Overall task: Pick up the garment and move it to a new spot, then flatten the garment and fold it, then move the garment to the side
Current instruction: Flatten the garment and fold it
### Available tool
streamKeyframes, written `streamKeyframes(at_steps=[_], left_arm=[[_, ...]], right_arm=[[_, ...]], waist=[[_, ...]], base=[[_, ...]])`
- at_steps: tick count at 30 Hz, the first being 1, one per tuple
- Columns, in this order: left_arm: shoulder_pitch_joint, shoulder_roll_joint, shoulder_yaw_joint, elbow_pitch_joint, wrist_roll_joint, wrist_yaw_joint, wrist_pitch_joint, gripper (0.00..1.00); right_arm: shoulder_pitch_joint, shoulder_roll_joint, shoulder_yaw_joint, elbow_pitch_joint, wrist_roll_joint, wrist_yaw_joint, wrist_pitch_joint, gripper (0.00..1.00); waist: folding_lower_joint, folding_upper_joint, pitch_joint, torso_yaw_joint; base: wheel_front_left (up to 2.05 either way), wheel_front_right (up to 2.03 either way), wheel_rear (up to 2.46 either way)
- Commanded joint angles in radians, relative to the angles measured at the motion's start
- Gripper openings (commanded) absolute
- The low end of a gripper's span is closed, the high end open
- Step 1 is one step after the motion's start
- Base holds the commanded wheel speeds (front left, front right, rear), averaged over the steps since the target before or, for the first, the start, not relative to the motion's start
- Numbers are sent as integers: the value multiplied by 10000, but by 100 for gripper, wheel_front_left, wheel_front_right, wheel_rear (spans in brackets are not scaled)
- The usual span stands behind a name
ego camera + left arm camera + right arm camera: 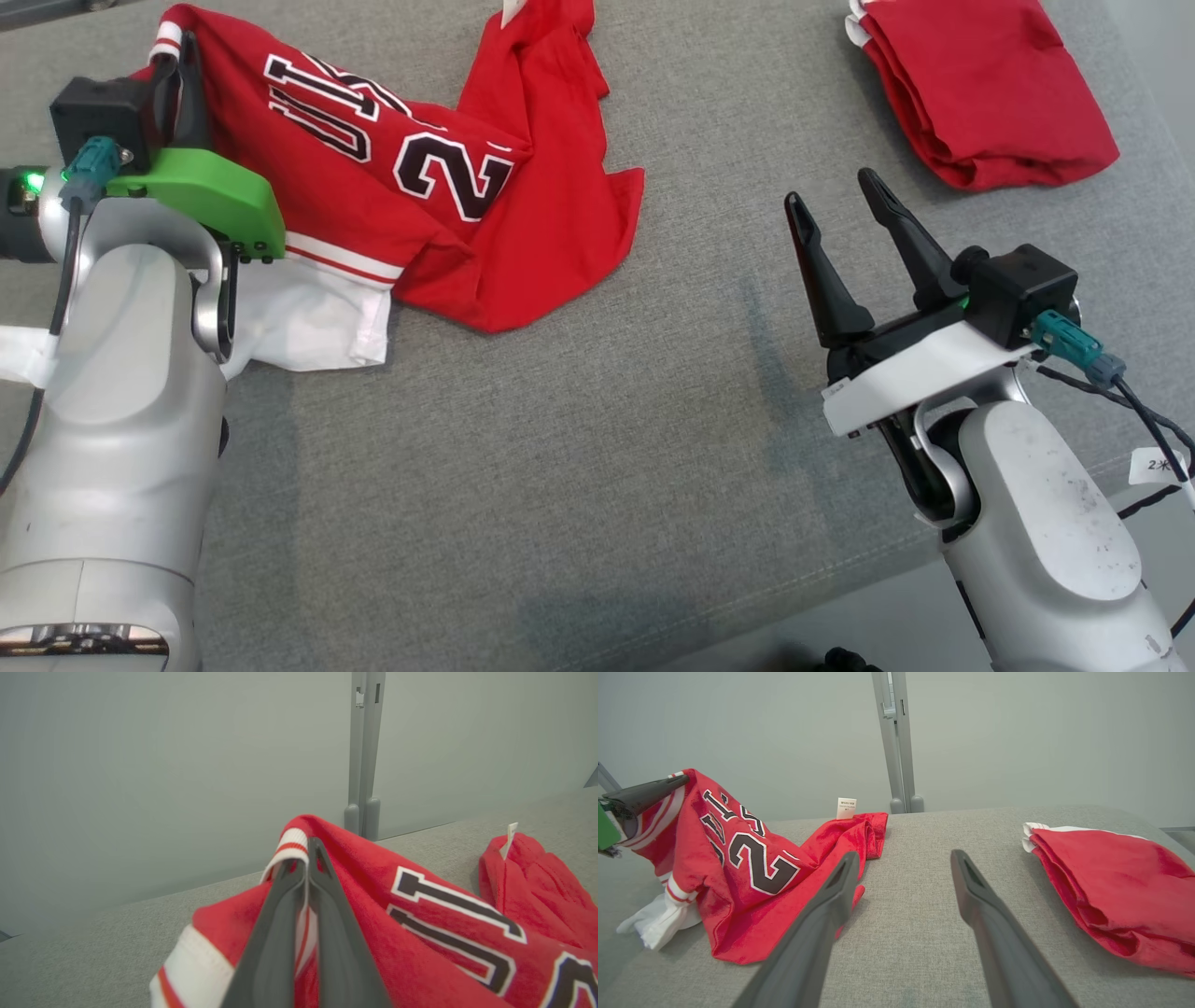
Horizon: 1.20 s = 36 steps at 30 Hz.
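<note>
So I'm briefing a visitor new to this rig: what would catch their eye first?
The crumpled red jersey with black-and-white lettering lies at the head view's upper left, its striped edge held up by the shut left gripper. Next comes a folded red garment at the upper right of the grey surface, with the right gripper open below it, touching neither.

Bright even light; soft shadows; wrist views edge-distorted.

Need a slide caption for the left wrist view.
Left tool shut on the white-striped trim of a red lettered jersey over a grey fabric surface.
</note>
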Motion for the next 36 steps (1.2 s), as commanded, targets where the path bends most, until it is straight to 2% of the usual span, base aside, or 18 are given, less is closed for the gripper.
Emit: streamKeyframes(at_steps=[1, 2, 3, 9, 16, 21, 26, 31, 36], left_arm=[[-242, 63, -36, 200, 66, -28, -87, 25], [-380, 44, -44, 383, 84, -29, -101, 82], [-503, 10, -27, 542, 58, -47, -129, 100], [-442, -160, 22, 402, -19, -342, -154, 100], [369, -527, 100, 426, -327, -683, -156, 100], [920, -564, 95, 926, -535, -805, -156, 100], [1826, -734, 261, 615, -799, -852, -148, 100], [2769, -1009, 394, 526, -1256, -921, -148, 100], [3116, -1169, 513, 820, -1692, -928, -34, 100]], right_arm=[[-117, 28, 12, 56, 49, -11, -106, 100], [-135, 57, 24, 126, 82, -11, -108, 100], [-165, 80, 33, 177, 99, -11, -136, 100], [-118, 81, -204, 392, 40, -11, -259, 100], [390, 5, -734, 427, -217, -9, -254, 100], [816, 28, -1068, 298, -367, -11, -113, 100], [1288, 90, -1426, 66, -418, -9, -6, 100], [1735, 182, -1761, -224, -455, -11, 104, 100], [1992, 279, -1844, -496, -463, -9, 260, 100]], waist=[[-1, 0, 236, -236], [-1, 0, 257, -256], [-1, 0, 273, -271], [-1, 0, 153, 29], [-1, 0, -619, 825], [-1, 0, -1275, 1298], [-1, 0, -1741, 1691], [-1, 0, -1940, 1849], [-1, 0, -1892, 1687]], base=[[0, 0, 0], [0, 0, 0], [0, 0, 0], [0, 0, 0], [0, 0, 0], [0, 0, 0], [0, 0, 0], [0, 0, 0], [0, 0, 0]])
